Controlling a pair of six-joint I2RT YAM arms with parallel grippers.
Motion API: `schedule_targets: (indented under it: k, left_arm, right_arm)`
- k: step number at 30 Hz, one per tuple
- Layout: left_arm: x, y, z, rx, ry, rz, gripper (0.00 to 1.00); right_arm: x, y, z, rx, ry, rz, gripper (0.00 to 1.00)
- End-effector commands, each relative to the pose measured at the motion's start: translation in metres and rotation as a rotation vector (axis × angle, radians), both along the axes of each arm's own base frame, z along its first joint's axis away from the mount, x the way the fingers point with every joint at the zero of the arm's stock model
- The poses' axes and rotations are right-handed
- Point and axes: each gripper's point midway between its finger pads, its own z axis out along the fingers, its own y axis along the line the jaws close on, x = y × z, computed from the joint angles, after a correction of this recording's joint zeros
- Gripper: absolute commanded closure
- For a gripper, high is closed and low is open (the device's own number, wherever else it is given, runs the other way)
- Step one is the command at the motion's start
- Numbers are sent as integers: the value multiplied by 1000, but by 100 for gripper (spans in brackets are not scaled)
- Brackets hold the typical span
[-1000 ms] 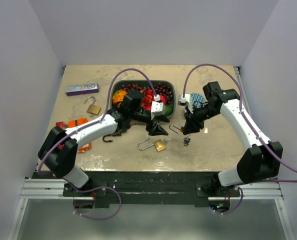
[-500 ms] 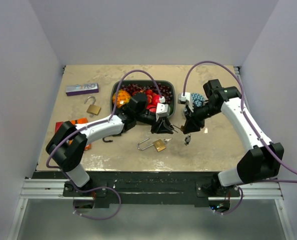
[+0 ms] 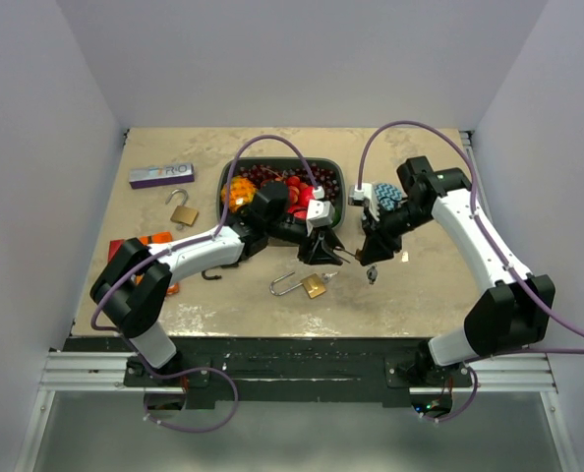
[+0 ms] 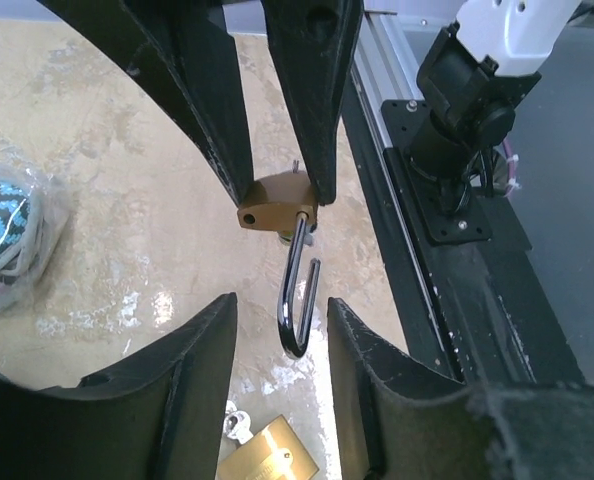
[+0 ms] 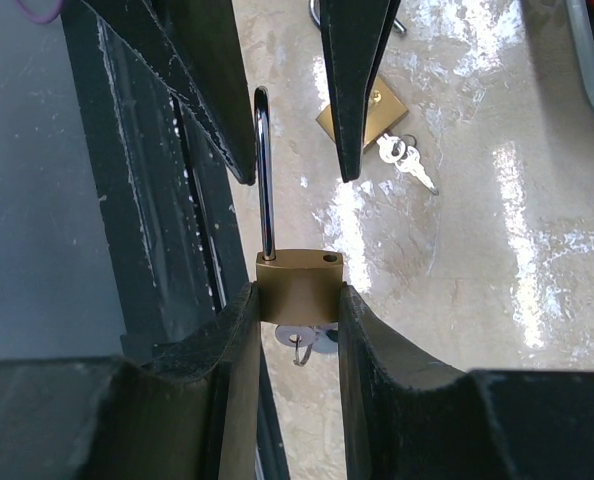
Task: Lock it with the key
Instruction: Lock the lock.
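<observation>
Padlock (image 5: 299,288) sits pinched by its body in my right gripper (image 5: 295,300), above the table, key (image 5: 307,338) hanging beneath. My left gripper (image 4: 280,312) has slid across, jaws spread either side of the open shackle (image 4: 295,295); closing on it looks next.

Tabletop (image 3: 430,295) with tray (image 3: 338,177), box (image 3: 161,175), padlock (image 3: 313,286)

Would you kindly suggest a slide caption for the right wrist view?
Right gripper clamps a brass padlock, shackle open, while the open left gripper straddles the shackle.
</observation>
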Motion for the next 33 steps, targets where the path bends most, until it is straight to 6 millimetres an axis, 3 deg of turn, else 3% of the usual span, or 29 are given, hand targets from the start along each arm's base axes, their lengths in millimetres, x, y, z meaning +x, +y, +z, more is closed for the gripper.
schedule_targets:
  k: [1, 5, 8, 9, 10, 11, 12, 16, 17, 24, 33]
  left_arm:
    - [0, -6, 30, -92, -50, -13, 55]
    - [0, -7, 32, -87, -16, -14, 57]
    - [-3, -5, 30, -88, -14, -17, 66]
    - [-3, -5, 29, -89, -16, -20, 82]
    - [-5, -5, 29, -88, -16, -25, 92]
    - [-5, -4, 27, -85, -16, -26, 100]
    - [-6, -3, 28, -87, -16, -29, 100]
    - [-7, 0, 35, -96, -17, -26, 100]
    - [-7, 2, 35, -90, 17, -16, 100]
    - [6, 22, 63, -153, 67, 38, 100]
    - [-6, 29, 82, -204, 114, 23, 100]
  right_arm:
    - [1, 8, 16, 39, -42, 27, 100]
    - [-1, 10, 15, 37, -33, 28, 100]
    - [-1, 11, 16, 42, -28, 22, 100]
    - [-1, 12, 17, 46, -24, 19, 100]
    - [-1, 13, 18, 48, -26, 19, 100]
    - [-1, 14, 19, 59, -20, 16, 100]
    - [0, 14, 20, 63, -20, 18, 100]
    - [1, 16, 25, 72, -13, 7, 31]
    - [2, 16, 29, 77, -31, -1, 3]
    - [8, 10, 44, 96, -165, -39, 1]
    - [6, 22, 52, 206, -269, -25, 13]
